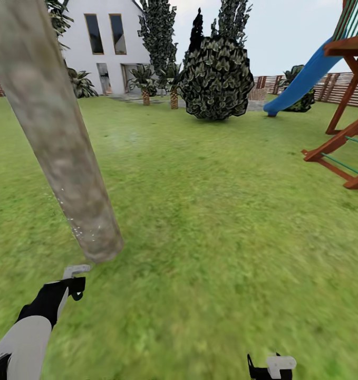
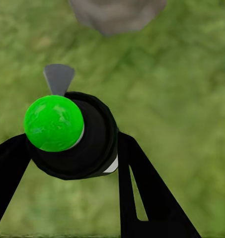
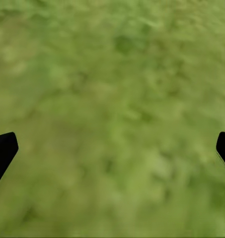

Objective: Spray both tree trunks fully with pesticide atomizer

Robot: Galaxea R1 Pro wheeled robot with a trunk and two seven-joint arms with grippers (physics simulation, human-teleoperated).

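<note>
A thick, leaning tree trunk (image 1: 57, 137), mottled grey-beige, rises from the grass floor (image 1: 210, 221) at the left. Fine white specks of pesticide (image 1: 69, 214) dot its lower left side. Just in front of the trunk's base, my left gripper (image 1: 76, 281) hovers low over the grass. In the left wrist view it (image 2: 72, 153) is shut on the pesticide atomizer (image 2: 87, 144), a black bottle with a bright green spot (image 2: 53, 123); the trunk's base (image 2: 117, 14) lies just beyond. My right gripper (image 1: 271, 367) is at the bottom edge, and its fingertips (image 3: 3, 151) stand wide apart over bare grass.
A big round dark bush (image 1: 216, 79) stands mid-lawn ahead. A wooden play frame (image 1: 342, 142) with a blue slide (image 1: 302, 79) is on the right. The white house (image 1: 102, 47), palm-like plants (image 1: 145, 82) and a slat fence (image 1: 337, 87) close off the back.
</note>
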